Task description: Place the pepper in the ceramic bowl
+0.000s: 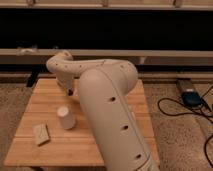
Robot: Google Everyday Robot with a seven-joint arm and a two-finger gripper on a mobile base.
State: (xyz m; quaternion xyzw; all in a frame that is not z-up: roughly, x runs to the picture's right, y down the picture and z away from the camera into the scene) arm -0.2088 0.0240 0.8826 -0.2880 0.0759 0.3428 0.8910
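Note:
My gripper (70,91) is at the end of the big white arm that fills the middle of the camera view. It hangs low over the back left part of the wooden table (40,100), behind the white cup (66,118). The ceramic bowl is hidden behind the arm. The pepper is not in view.
A pale beige block (41,134) lies near the table's front left corner. A dark device with cables (191,98) lies on the floor to the right. A dark wall with a rail (160,55) runs behind the table.

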